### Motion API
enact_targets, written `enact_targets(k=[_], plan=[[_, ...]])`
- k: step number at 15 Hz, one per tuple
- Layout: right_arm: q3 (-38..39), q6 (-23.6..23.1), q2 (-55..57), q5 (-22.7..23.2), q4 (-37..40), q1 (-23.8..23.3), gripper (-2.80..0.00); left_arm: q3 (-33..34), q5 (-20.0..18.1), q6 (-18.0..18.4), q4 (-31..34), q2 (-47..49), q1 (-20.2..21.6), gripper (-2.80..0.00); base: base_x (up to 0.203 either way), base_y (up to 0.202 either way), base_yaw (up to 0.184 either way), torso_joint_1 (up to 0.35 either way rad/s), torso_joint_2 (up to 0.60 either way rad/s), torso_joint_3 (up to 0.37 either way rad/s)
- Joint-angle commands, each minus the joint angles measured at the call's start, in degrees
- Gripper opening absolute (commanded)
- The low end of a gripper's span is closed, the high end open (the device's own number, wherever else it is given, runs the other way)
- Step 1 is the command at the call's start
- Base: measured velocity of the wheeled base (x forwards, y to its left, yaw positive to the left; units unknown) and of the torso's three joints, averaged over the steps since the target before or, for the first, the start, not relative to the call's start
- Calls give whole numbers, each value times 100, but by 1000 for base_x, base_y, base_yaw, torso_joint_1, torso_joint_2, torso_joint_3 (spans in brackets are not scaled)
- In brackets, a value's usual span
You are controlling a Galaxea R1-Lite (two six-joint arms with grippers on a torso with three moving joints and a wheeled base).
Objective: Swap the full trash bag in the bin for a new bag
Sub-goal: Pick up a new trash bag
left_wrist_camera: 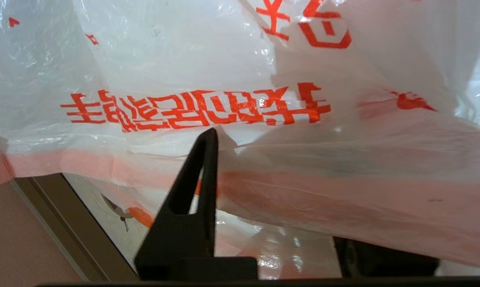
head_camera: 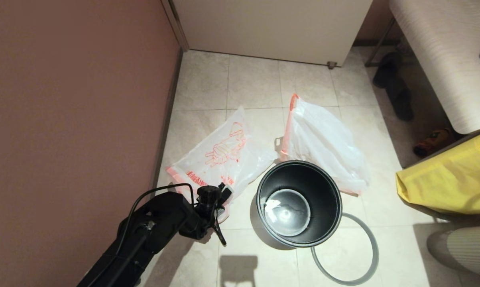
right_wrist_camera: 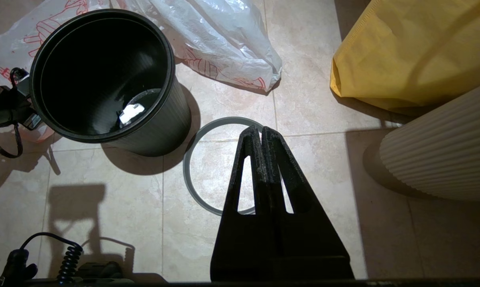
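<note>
We see bin (head_camera: 299,204) upright on tile floor (head_camera: 256,79), unlined. Our left arm reaches low beside bin, left gripper (head_camera: 220,199) at hem of new bag (head_camera: 220,153); one finger (left_wrist_camera: 192,199) shows, other partly under plastic, gripper partly open. New bag lies flat next to bin. Full trash bag (head_camera: 323,143) slumps behind bin, touching it. Grey hoop (head_camera: 345,249) lies on floor against bin. Our right gripper (right_wrist_camera: 261,131) hovers above hoop, fingers pressed together, holding nothing. Yellow fabric bag (head_camera: 451,179) well apart from bin.

Left tool (head_camera: 220,199) at new bag (head_camera: 224,153) hem
</note>
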Motion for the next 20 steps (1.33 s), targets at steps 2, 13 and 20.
enact_targets(k=[2, 13, 20], plan=[[0, 1, 5, -2, -2, 1, -280, 189, 33, 25, -416, -119, -2, -280, 0, 0, 0, 0, 0, 0], [0, 1, 5, -2, -2, 1, -280, 4839, 70, -190, -2335, -4150, -29, -280, 0, 0, 0, 0, 0, 0], [0, 1, 5, -2, -2, 1, -280, 6222, 212, -418, -2026, -7559, -616, -280, 0, 0, 0, 0, 0, 0]])
